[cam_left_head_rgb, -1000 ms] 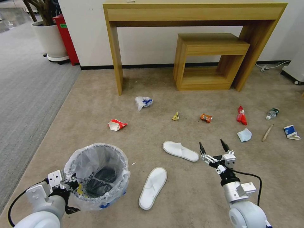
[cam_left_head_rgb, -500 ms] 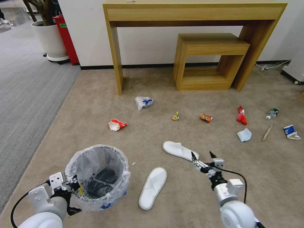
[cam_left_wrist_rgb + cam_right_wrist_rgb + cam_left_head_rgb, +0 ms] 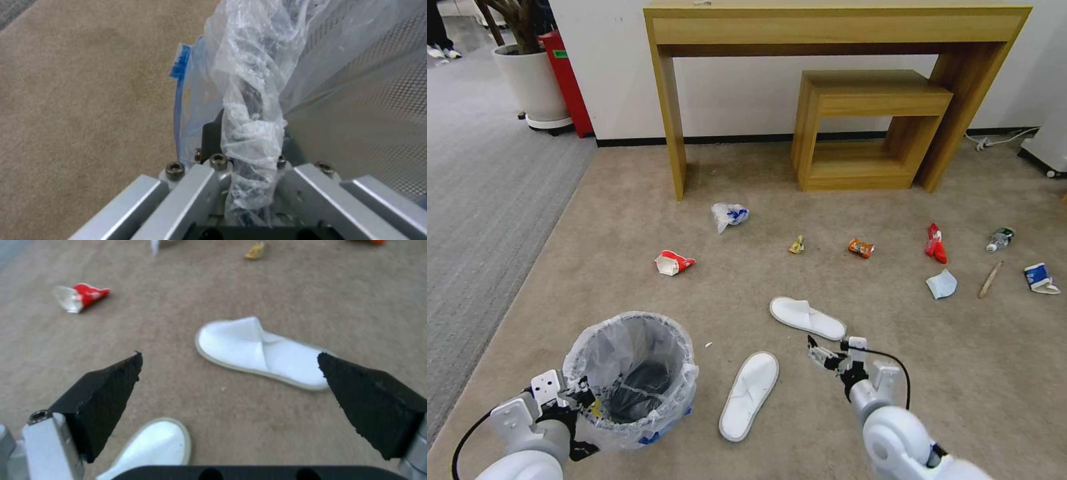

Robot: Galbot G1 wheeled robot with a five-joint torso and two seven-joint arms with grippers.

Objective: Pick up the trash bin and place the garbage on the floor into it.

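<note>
The trash bin (image 3: 630,377), dark with a translucent bag liner, stands at the lower left of the head view. My left gripper (image 3: 579,399) is shut on its near rim; the left wrist view shows the jaws (image 3: 249,166) clamped on the bunched bag (image 3: 251,110). My right gripper (image 3: 820,353) hangs open low over the beige floor (image 3: 840,413) between two white slippers, one ahead (image 3: 807,317) (image 3: 262,351) and one nearer (image 3: 749,395) (image 3: 151,448). Other garbage lies beyond: a red paper cup (image 3: 674,263), a white-blue plastic bag (image 3: 728,215), wrappers (image 3: 861,248), tissue (image 3: 942,284).
A tall wooden table (image 3: 834,27) and a smaller one (image 3: 867,127) under it stand against the wall. A plant pot (image 3: 534,83) and grey carpet (image 3: 480,187) are at the left. A red wrapper (image 3: 936,243), bottle (image 3: 1000,239), stick (image 3: 990,279) and paper cup (image 3: 1040,278) lie at the right.
My right gripper has drawn back and to the left, down toward the gap between the two slippers. The bin in my left gripper has shifted slightly nearer.
</note>
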